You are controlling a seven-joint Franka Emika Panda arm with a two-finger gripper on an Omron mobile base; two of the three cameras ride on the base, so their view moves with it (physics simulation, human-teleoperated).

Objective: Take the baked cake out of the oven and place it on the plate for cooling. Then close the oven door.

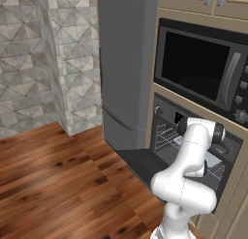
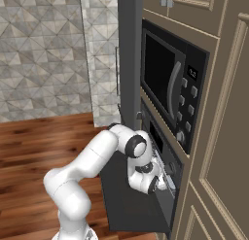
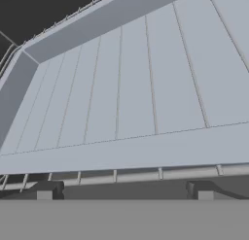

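Claw (image 3: pixel 124 193): spread wide, nothing between the tips – poised just above the pale grey tray (image 3: pixel 146 88).
Oven (image 1: pixel 193 151): arm reaching inside, onto a wire rack.
Oven door (image 2: pixel 129 200): dropped fully open – lying flat.
Cake: cannot tell where.

Wood plank floor (image 1: pixel 53 180) — warm brown, glossy. Grey geometric tile wall (image 1: pixel 29 59) behind. A tall grey fridge (image 1: pixel 123 64) stands beside tan cabinets (image 2: pixel 223 137) — a black microwave (image 1: pixel 201 68) is built in.
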